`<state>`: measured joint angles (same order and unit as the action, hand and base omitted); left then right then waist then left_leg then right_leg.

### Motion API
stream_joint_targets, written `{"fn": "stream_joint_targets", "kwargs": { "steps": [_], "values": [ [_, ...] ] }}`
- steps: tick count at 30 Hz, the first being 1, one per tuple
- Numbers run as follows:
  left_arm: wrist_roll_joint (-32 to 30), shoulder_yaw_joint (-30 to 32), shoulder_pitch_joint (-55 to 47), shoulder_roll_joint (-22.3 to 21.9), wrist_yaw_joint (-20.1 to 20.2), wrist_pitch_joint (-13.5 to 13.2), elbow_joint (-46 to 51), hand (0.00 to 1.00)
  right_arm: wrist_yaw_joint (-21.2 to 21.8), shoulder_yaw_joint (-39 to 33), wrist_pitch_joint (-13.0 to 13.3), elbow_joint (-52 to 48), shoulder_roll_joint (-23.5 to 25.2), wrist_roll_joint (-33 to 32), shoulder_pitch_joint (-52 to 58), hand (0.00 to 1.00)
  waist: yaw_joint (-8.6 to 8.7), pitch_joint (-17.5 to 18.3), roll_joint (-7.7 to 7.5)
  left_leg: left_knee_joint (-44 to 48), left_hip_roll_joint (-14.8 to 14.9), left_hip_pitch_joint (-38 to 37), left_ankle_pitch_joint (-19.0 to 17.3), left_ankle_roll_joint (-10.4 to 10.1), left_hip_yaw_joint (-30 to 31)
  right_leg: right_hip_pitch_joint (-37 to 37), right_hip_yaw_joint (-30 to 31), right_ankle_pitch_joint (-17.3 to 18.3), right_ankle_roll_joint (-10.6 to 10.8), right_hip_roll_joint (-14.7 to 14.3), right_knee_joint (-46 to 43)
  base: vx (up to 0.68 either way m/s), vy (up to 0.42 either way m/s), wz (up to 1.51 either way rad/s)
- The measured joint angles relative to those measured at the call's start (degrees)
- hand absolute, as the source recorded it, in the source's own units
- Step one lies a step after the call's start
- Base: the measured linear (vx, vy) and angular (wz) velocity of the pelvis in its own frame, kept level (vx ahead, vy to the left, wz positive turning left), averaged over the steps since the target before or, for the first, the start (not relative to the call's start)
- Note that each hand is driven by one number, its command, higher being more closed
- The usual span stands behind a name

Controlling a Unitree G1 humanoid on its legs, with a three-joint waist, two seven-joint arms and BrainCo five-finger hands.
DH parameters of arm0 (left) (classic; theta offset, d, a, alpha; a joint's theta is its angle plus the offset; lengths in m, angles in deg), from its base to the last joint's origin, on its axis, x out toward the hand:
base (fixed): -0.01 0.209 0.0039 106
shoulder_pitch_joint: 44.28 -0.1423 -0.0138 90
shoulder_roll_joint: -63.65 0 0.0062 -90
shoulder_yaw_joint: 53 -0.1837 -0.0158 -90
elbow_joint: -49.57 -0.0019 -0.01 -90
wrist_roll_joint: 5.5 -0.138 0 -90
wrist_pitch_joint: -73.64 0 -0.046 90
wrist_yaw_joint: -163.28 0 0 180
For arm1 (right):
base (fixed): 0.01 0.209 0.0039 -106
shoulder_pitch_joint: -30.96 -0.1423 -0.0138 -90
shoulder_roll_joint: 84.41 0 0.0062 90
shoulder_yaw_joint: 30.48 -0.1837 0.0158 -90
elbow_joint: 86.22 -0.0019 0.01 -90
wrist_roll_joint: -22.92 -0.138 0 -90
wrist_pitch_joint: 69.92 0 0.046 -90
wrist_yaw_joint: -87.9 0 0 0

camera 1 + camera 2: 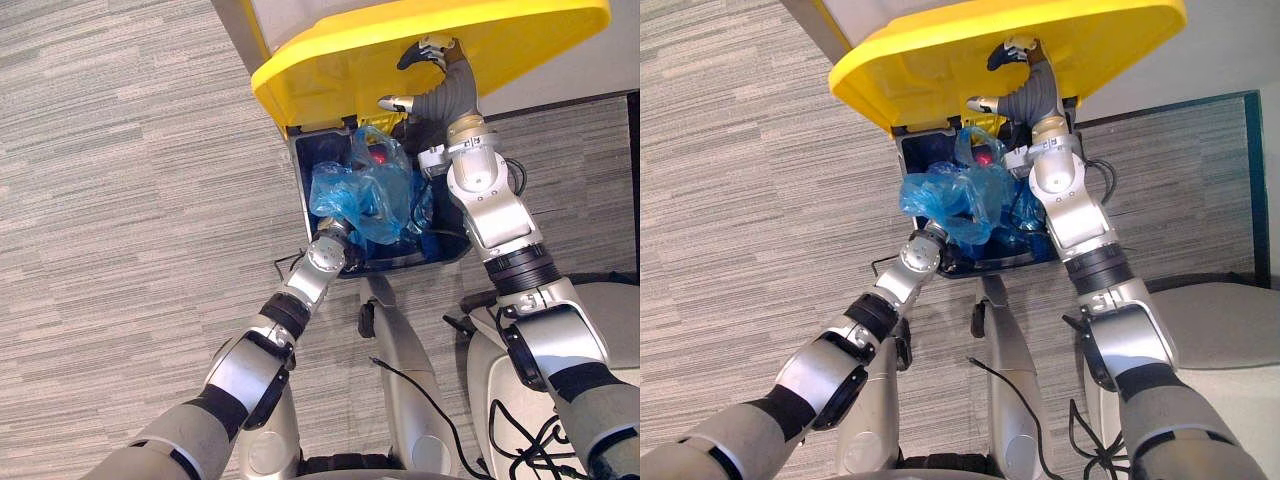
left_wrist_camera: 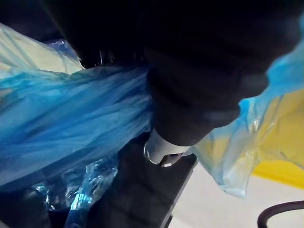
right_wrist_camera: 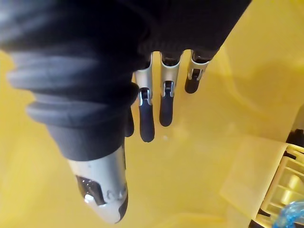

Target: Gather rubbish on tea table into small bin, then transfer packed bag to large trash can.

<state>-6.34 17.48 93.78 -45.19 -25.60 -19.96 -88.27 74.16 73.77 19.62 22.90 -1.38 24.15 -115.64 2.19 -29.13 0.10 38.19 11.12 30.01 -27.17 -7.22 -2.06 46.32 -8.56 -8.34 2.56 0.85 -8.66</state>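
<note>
Pretty much the last step, I'd say. Your right hand [image 1: 432, 50], fingers straight, props the yellow lid [image 1: 330, 60] up. Your left hand [image 2: 164, 151] is releasing the neck of the blue bag [image 1: 360, 195], which sits in the mouth of the can [image 1: 400, 265]. Only the drop is left.

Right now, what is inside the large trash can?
A crumpled blue bag sits in the trash can, a red item showing through its top. The bag covers whatever lies beneath it.

Right hand [image 1: 438, 68] raised with fingers [image 3: 146, 121] straight, left hand [image 2: 164, 149] low, arm extended forward.
</note>
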Motion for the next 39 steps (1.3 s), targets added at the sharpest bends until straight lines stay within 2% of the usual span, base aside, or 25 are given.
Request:
{"fn": "stream_joint_targets", "kwargs": {
  "steps": [7, 10, 11, 12, 16, 19, 21, 26, 28, 30, 35, 39],
  "values": [
    [0.06, -0.06, -2.02, -1.33, 0.01, -0.07, 1.68, 0.00, 0.44, 2.43, 0.12, -2.58, -0.02, 3.50, 0.16, 0.00, -0.20, 0.15, -0.16, -0.12, 0.43, -3.33, 0.07, -0.11, -0.13, -3.23, -0.17, 0.09, -0.15, -0.21, -0.19, 0.04, -0.013, 0.00],
    [0.08, -0.61, -3.47, -1.32, 0.11, -0.20, 3.34, 0.00, 1.45, 2.36, 0.27, -2.74, -0.15, 5.49, 2.49, 0.00, -0.95, 0.35, -0.48, -0.38, 0.46, -4.99, 0.10, -0.09, 0.27, -5.16, -0.73, 0.13, -0.21, 0.07, -0.18, 0.02, -0.007, 0.10],
    [0.10, -0.81, -4.41, -1.09, 0.12, -0.34, 3.88, 0.00, 1.62, 2.40, 0.34, -2.75, -0.04, 6.32, 4.35, 0.00, -1.43, 1.09, -1.34, -1.10, 0.17, -5.45, 0.26, -0.32, 0.18, -5.21, -0.59, 0.14, -0.22, 0.27, -0.19, 0.01, -0.028, 0.11],
    [0.15, -1.03, -5.06, -0.60, 0.17, -0.46, 4.21, 0.00, 1.74, 2.39, 0.43, -2.64, -0.05, 6.97, 6.08, 0.00, -1.70, 1.38, -2.00, -1.79, -0.06, -5.95, 0.73, -0.57, 0.42, -5.64, -0.77, 0.18, -0.18, 0.55, -0.12, 0.01, -0.031, 0.15],
    [0.30, -2.42, -8.04, 3.19, 1.45, -0.62, 4.91, 0.00, 2.99, 2.39, 0.55, -0.39, -0.03, 9.25, 11.51, 0.00, -2.05, 1.44, -2.13, -4.43, -0.23, -10.49, 1.82, -0.85, 1.29, -9.93, -2.02, 1.00, -0.33, 0.84, 0.07, 0.03, -0.018, 0.19],
    [1.83, -2.16, -13.17, 7.59, 2.51, -1.57, 9.37, 0.00, 4.05, 0.91, 0.58, 4.03, -0.70, 10.66, 15.76, 0.00, -1.76, 1.75, -2.59, -6.58, -0.65, -13.98, 2.39, -0.55, 2.30, -13.40, -2.80, 1.44, 0.03, 1.19, 0.96, 0.02, -0.010, 0.16],
    [3.29, -0.84, -17.11, 9.84, 3.12, -1.94, 11.47, 0.00, 4.69, -1.17, 0.28, 4.85, -0.55, 11.18, 19.94, 0.00, -2.08, 2.14, -2.70, -8.06, -1.21, -15.97, 2.69, -0.20, 3.07, -15.30, -3.09, 1.44, 0.03, 1.38, 1.56, 0.03, 0.004, 0.09],
    [5.47, 5.34, -31.08, 13.86, 5.34, -2.07, 15.22, 0.00, 6.70, -7.61, 0.04, 6.96, 2.82, 12.97, 33.09, 0.00, -2.57, 6.68, -2.58, -13.36, -1.42, -21.08, 4.80, 0.02, 3.39, -18.80, -4.00, 2.57, 0.35, 1.94, 1.94, 0.06, -0.006, 0.10],
    [6.18, 8.80, -35.95, 13.88, 6.30, -2.19, 16.65, 0.00, 7.39, -10.31, 0.05, 6.88, 4.61, 12.99, 36.96, 0.00, -3.06, 8.56, -2.63, -15.11, -1.75, -22.45, 5.58, -0.20, 3.42, -19.43, -4.08, 2.89, 0.36, 2.23, 1.92, 0.06, -0.009, 0.11],
    [6.54, 12.43, -40.70, 14.15, 6.95, -2.50, 17.03, 0.00, 7.90, -12.20, 0.06, 6.53, 6.10, 13.01, 40.15, 0.00, -3.05, 9.57, -2.52, -16.75, -2.09, -24.42, 6.18, 0.32, 3.45, -20.91, -4.24, 3.27, 0.81, 2.38, 1.97, 0.03, -0.003, 0.07],
    [5.50, 22.53, -50.01, 15.14, 7.76, -2.32, 14.95, 0.00, 8.92, -15.90, 0.36, 6.40, 8.38, 12.93, 47.38, 0.00, -3.16, 13.38, -2.86, -18.51, -2.61, -27.48, 6.79, -0.03, 3.60, -23.37, -4.63, 3.92, 1.71, 3.25, 1.89, 0.00, 0.022, 0.07],
    [3.00, 25.02, -53.34, 16.12, 7.70, -1.72, 10.31, 0.00, 8.98, -16.65, 1.39, 6.51, 9.62, 12.86, 50.10, 0.00, -3.21, 14.14, -3.56, -18.52, -3.36, -29.85, 6.73, 0.14, 3.24, -25.29, -3.71, 3.97, 1.80, 3.60, 1.79, -0.06, 0.025, -0.05]
  ]
}}
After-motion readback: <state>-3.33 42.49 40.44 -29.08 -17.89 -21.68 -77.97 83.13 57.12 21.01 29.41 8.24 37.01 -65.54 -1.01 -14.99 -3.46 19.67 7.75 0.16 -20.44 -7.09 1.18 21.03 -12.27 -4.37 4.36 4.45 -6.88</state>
